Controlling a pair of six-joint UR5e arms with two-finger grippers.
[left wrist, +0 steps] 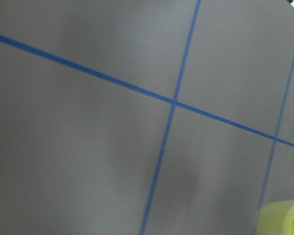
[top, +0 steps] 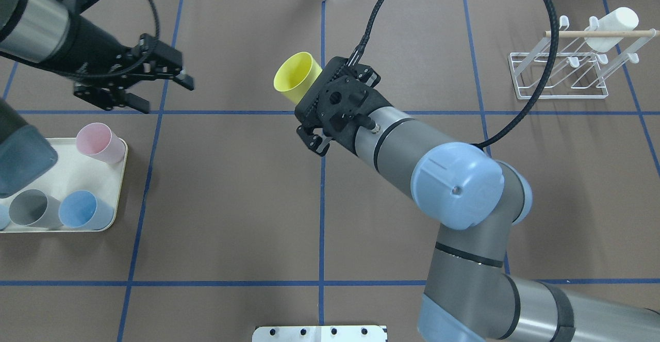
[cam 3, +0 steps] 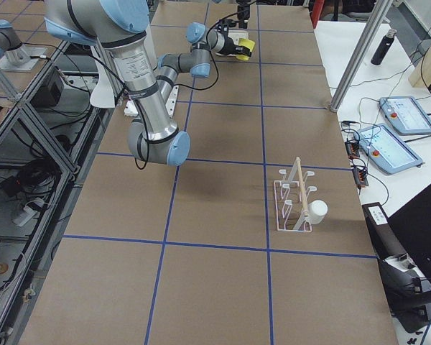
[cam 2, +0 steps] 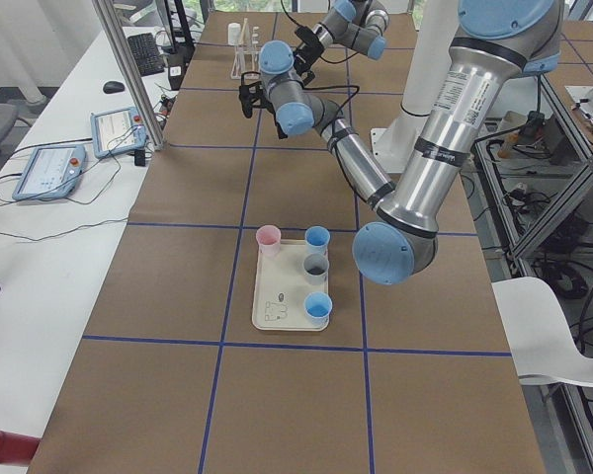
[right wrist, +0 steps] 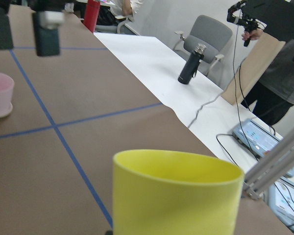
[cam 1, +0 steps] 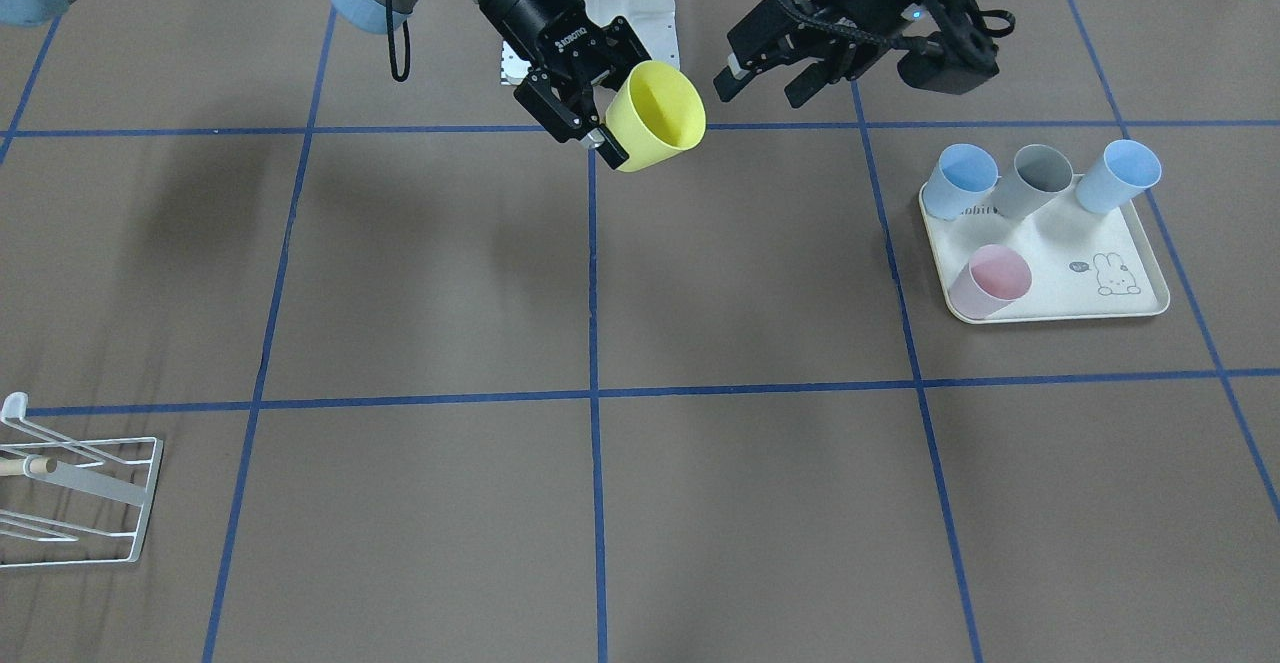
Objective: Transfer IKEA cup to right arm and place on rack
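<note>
The yellow IKEA cup (cam 1: 655, 115) hangs in the air over the table's middle, tilted on its side with its mouth toward my left arm. My right gripper (cam 1: 598, 125) is shut on the cup's base end; in the overhead view the cup (top: 298, 76) sticks out past the wrist. My left gripper (cam 1: 765, 86) is open and holds nothing, a short way from the cup's mouth and apart from it. The right wrist view shows the cup (right wrist: 176, 191) close up, with the left gripper (right wrist: 23, 32) beyond it. The white wire rack (top: 562, 74) with its wooden dowel stands at the far right.
A white cup (top: 613, 22) hangs on the rack. A cream rabbit-print tray (cam 1: 1090, 303) on my left side holds a pink cup (cam 1: 990, 281), two blue cups and a grey cup (cam 1: 1035, 181). A person stands beyond the table's end in the right wrist view.
</note>
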